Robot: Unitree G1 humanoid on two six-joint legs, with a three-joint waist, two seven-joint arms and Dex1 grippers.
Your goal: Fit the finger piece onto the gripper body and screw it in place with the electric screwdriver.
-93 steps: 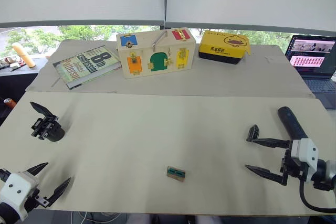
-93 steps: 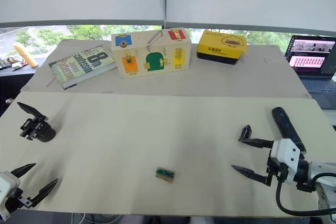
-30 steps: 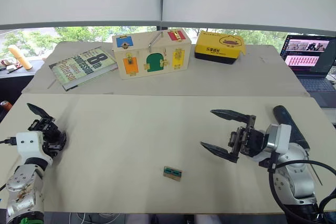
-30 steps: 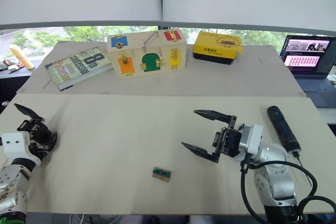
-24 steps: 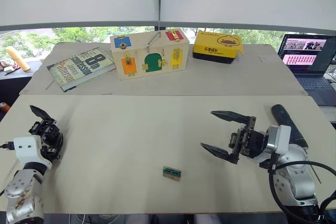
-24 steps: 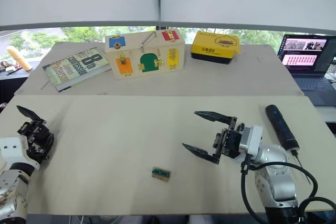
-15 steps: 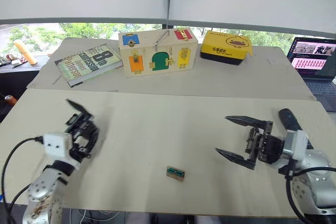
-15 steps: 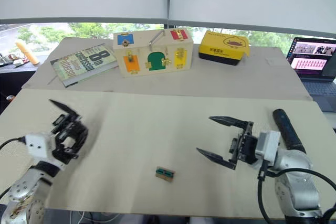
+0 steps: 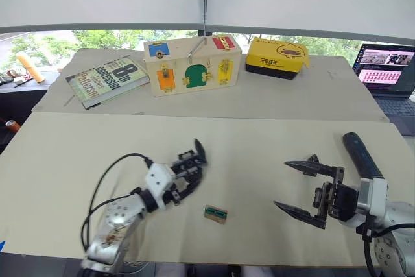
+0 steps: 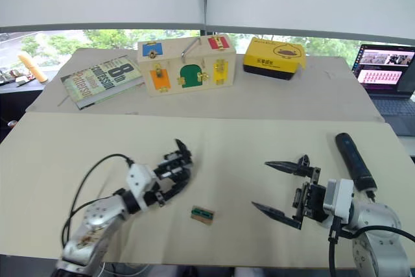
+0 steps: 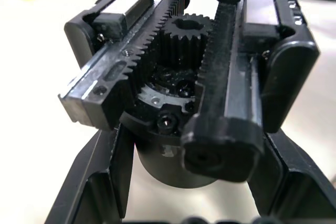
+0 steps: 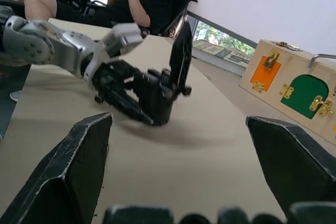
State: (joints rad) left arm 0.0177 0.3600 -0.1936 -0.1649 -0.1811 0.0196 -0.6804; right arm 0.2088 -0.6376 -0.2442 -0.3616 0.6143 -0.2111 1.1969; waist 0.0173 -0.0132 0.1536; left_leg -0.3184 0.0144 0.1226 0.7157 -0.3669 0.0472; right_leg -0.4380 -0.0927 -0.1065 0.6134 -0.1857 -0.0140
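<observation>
Left pincer (image 9: 187, 173) grips the gripper body (image 9: 192, 161); right pincer (image 9: 298, 188) gapes wide; book (image 9: 107, 80) shows "8"

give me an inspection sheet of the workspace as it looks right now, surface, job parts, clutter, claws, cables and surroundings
Surface: pale tabletop, a second board behind it.
Job's things: gripper body clamped in the left claw, near the middle of the table; finger piece loose by the right claw; electric screwdriver lying at the right edge.
Clutter: small green-and-tan rectangle near the front.
Claws: left shut on the gripper body; right open, holding nothing.
Cables: black cable looping off the left arm.
Surroundings: book, wooden latch box, yellow box, laptop on the right; seated person beyond the table.
</observation>
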